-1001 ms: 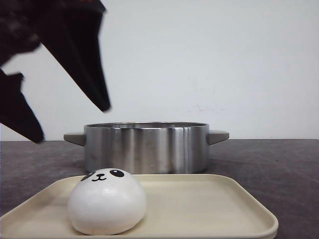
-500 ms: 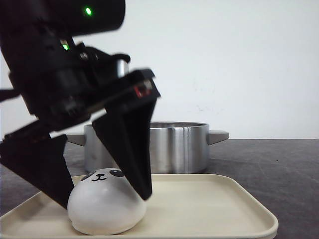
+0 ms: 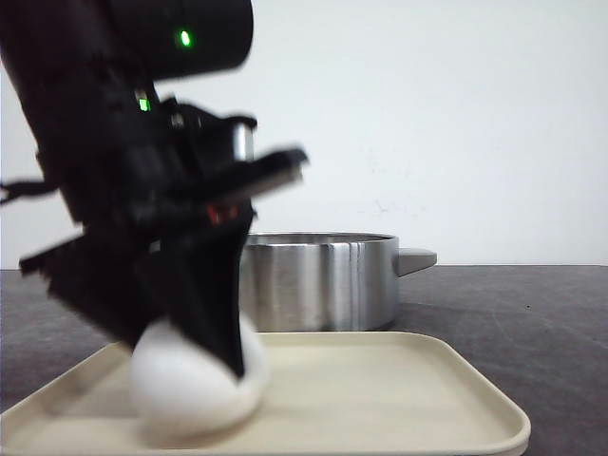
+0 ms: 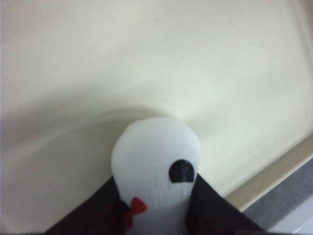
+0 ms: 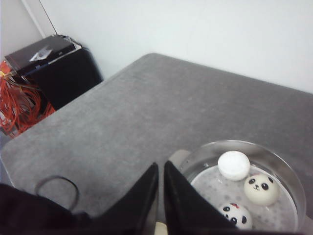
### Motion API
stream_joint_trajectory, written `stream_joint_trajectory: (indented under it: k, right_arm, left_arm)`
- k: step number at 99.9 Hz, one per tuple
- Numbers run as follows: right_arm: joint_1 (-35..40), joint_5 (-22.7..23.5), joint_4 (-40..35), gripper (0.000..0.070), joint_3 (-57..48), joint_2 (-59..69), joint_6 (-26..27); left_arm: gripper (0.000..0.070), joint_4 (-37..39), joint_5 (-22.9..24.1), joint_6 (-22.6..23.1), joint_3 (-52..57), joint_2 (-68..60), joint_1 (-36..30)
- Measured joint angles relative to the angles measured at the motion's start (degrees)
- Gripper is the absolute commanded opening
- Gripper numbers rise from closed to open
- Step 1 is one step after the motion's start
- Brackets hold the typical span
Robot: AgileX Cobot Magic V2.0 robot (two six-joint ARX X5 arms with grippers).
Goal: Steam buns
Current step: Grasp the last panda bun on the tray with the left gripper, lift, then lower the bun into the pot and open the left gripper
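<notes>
A: Left claw (image 3: 195, 356) is seen clamped on the last bun (image 3: 195, 394), one dark finger pressed to each flank; in the left wrist view the dough (image 4: 156, 164) is visibly squeezed narrow between the fingers (image 4: 215, 208).

B: Position of that bun is noted?

A: It is found on the cream tray (image 3: 399, 389), toward the tray's left side, with its underside apparently touching the tray. No lift can be made out. The face is hidden from the front by the claw; one black eye patch is shown in the wrist view.

B: And the other buns?

A: Three are recorded inside the steel pot (image 3: 318, 280), resting on its perforated insert (image 5: 274, 208): one plain white top (image 5: 234, 165), two with faces up (image 5: 261, 188) (image 5: 234, 214). The pot is set on the grey table (image 3: 532, 313) just behind the tray.

B: Right claw?

A: Right claw (image 5: 160, 196) is held above the table beside the pot's rim, its fingers drawn together with only a thin slit between them and nothing gripped.

B: Step in hand?

A: Pickup of the fourth bun is judged to be under way, with three of four already loaded.

B: What is called for next?

A: A straight lift clear of the tray lip is needed, then carriage back over the pot wall and a release into the free part of the insert. Grip should be kept light: the bun is soft and is already deformed. A gap among the three seated buns must be chosen so none is crushed.
</notes>
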State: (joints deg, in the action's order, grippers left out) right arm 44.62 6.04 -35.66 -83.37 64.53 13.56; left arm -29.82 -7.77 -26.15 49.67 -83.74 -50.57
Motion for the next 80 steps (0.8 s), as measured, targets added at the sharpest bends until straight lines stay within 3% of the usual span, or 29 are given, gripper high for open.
stream_joint_trajectory:
  k: [14, 38, 54, 80]
  right_arm:
    - [0.0, 0.0, 0.0, 0.0012, 0.0, 0.0, -0.3]
    - [0.0, -0.7, 0.0, 0.0012, 0.0, 0.0, -1.2]
    - [0.0, -1.8, 0.0, 0.0011, 0.0, 0.0, -2.3]
    - [0.0, -1.8, 0.0, 0.0012, 0.0, 0.0, -3.1]
  left_arm:
    - [0.001, 3.4, 3.9, 1.9, 6.4, 6.6, 0.0]
    - [0.0009, 7.6, 16.2, 15.2, 16.5, 8.8, 2.8]
    - [0.0008, 12.6, 16.1, 18.2, 17.6, 6.6, 7.4]
    - [0.001, 12.5, 10.5, 18.3, 17.6, -3.7, 13.8]
